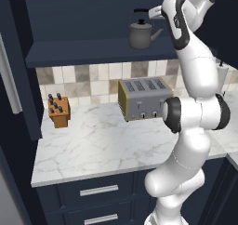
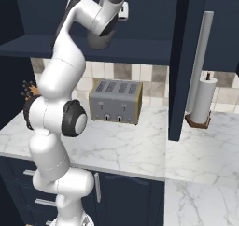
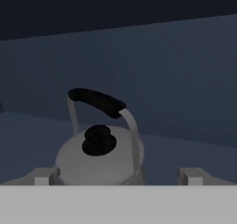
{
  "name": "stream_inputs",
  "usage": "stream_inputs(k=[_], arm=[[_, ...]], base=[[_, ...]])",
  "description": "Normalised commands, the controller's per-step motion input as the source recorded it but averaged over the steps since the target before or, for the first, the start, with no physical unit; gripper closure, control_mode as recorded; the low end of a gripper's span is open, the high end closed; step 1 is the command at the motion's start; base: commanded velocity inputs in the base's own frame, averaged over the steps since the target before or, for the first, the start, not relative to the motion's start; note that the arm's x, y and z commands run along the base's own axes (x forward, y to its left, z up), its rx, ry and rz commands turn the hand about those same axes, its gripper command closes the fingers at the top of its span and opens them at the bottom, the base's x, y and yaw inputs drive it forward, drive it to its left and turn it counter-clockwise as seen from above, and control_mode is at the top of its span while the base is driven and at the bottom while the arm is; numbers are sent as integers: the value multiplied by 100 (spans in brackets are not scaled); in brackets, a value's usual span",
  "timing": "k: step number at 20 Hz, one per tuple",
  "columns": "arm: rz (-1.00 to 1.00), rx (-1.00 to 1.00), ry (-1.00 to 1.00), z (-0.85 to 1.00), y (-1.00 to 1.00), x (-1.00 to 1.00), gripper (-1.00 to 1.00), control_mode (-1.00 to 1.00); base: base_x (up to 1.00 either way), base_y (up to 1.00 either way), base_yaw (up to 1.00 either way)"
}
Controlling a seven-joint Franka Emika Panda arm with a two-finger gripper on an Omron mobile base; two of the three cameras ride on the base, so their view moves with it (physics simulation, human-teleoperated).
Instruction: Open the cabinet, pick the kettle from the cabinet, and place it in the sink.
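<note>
Here the kettle (image 1: 141, 35) stands upright on the cabinet (image 1: 93, 52) floor, around the middle of its depth and near the middle of its width, spout pointing right, both doors swung wide. In the hand view the kettle (image 3: 99, 156) lies just ahead of the gripper (image 3: 118, 176), whose fingertips (image 3: 42, 177) stand spread wide apart, one either side of the body, holding nothing.

It looks like rigid metal: smooth, rounded, probably slippery and moderately heavy, so the body is a poor place to pinch. The black arched handle (image 3: 97, 101) is the better hold, at its top middle, above the lid knob (image 3: 98, 140).

Below, on the marble worktop (image 1: 107, 145), a toaster (image 1: 142, 98) sits against the back edge, a knife block (image 1: 58, 110) near the back left corner, a paper-towel roll (image 2: 203, 99) further right.
</note>
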Motion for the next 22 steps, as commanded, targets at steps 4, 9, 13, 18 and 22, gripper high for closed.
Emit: stream_inputs(k=[4, 9, 13, 18, 22], arm=[[0, 3, 0, -14, 0, 20, -100, -100], [0, 3, 0, -16, 0, 23, -100, -100], [0, 2, 0, 0, 0, 24, -100, -100], [0, 1, 0, 0, 3, 25, -100, -100], [0, 2, 0, 0, 0, 25, -100, -100]], base=[[0, 0, 0], [0, 0, 0], [0, 0, 0], [0, 0, 0], [0, 0, 0]])
